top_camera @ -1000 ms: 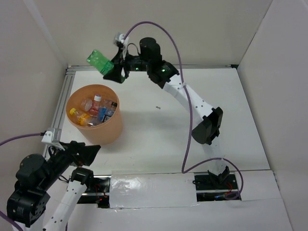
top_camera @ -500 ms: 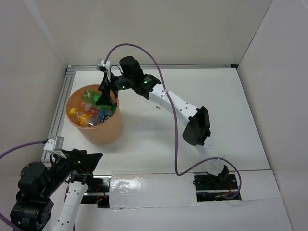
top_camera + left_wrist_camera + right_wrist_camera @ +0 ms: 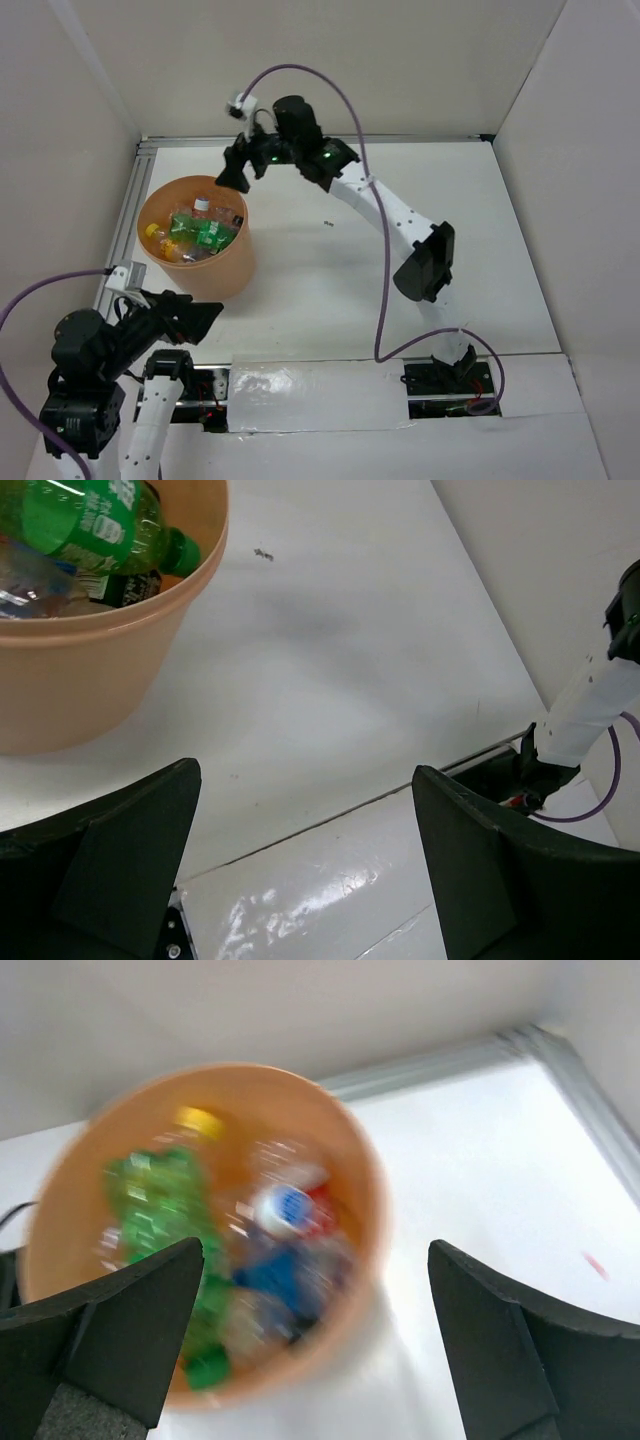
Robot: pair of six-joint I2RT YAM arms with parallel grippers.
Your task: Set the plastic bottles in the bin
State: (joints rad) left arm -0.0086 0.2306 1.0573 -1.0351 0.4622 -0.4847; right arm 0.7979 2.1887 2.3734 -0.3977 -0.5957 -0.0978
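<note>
The orange bin [image 3: 215, 270] stands at the left of the table. Several plastic bottles lie inside it. A green bottle [image 3: 203, 230] lies on top of them; it also shows in the left wrist view [image 3: 90, 525] and, blurred, in the right wrist view [image 3: 160, 1210]. My right gripper [image 3: 234, 172] is open and empty, raised just behind the bin's far rim. My left gripper [image 3: 200, 312] is open and empty, near the front of the bin. The bin shows in the left wrist view [image 3: 70, 670] and the right wrist view [image 3: 370, 1200].
An aluminium rail [image 3: 125, 225] runs along the table's left edge and another along the back [image 3: 420, 138]. A small dark mark [image 3: 327, 224] lies on the table. White walls enclose the table. Glossy tape [image 3: 315, 390] covers the near edge between the arm bases.
My right gripper let go of the green bottle, which now lies in the bin. The gripper rose and drew back behind the rim. My left arm shifted slightly.
</note>
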